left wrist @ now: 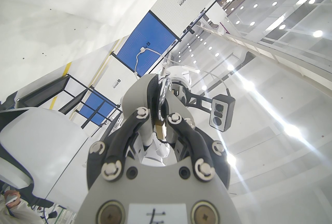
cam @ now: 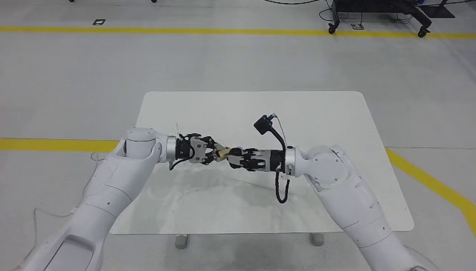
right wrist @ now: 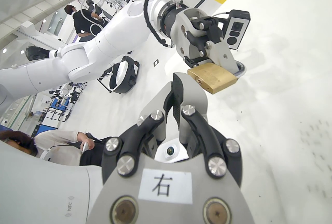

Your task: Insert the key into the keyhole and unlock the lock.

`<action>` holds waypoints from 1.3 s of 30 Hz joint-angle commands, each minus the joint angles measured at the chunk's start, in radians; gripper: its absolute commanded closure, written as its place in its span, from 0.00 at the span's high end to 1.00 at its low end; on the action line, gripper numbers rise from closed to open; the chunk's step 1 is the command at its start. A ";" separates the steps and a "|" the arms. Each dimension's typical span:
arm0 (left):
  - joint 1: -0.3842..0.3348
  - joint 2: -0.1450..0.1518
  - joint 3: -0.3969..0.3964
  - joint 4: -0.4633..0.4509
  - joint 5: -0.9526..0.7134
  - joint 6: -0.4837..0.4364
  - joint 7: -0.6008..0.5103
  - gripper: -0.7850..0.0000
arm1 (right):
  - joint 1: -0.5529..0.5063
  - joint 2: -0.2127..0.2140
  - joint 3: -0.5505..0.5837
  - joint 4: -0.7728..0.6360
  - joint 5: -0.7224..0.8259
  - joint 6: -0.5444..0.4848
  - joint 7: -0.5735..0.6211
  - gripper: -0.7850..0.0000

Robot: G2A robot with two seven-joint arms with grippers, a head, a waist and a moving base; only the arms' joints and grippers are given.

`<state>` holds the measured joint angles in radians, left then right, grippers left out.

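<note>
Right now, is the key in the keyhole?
Out: the keyhole on the padlock shows bare, a gap from the shut right gripper.

Rectangular brass padlock (right wrist: 212,78): brushed yellow metal with a dull sheen; its curved shackle (right wrist: 240,70) is polished silver steel.
Left claw (left wrist: 160,98): smooth matt grey plastic fingers, matt black links, bright metal screws (left wrist: 111,170).
Right claw (right wrist: 178,90): the same grey plastic, with pads (right wrist: 177,95) of black ribbed rubbery material.
White worktop (cam: 335,115): matt, faintly speckled and scuffed.
</note>
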<state>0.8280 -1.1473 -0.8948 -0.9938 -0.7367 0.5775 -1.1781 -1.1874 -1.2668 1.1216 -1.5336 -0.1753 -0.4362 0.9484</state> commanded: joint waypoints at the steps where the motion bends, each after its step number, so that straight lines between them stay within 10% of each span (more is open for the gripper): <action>1: 0.001 0.000 0.000 -0.001 0.000 0.000 0.000 0.00 | 0.004 0.001 -0.004 0.008 0.005 0.002 -0.003 0.00; 7: 0.003 0.002 -0.006 -0.005 0.003 -0.012 0.022 0.00 | -0.005 0.011 0.019 -0.028 0.021 -0.039 -0.029 0.00; 8: 0.004 0.002 -0.007 -0.007 0.002 -0.013 0.027 0.00 | -0.014 0.014 0.031 -0.048 0.027 -0.047 -0.035 0.40; 9: 0.005 0.003 -0.009 -0.009 0.005 -0.016 0.037 0.00 | -0.019 0.016 0.040 -0.064 0.029 -0.054 -0.038 1.00; 27: 0.023 0.006 -0.012 -0.051 0.072 -0.050 0.174 0.00 | -0.018 0.017 0.040 -0.078 0.006 -0.056 -0.045 1.00; 39: 0.136 0.025 -0.106 -0.236 0.120 -0.164 0.458 0.00 | -0.028 0.035 -0.093 -0.237 -1.038 -0.048 -0.310 1.00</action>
<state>0.9547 -1.1244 -0.9908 -1.2199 -0.6178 0.4207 -0.7282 -1.2183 -1.2327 1.0434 -1.7859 -1.0773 -0.4775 0.6694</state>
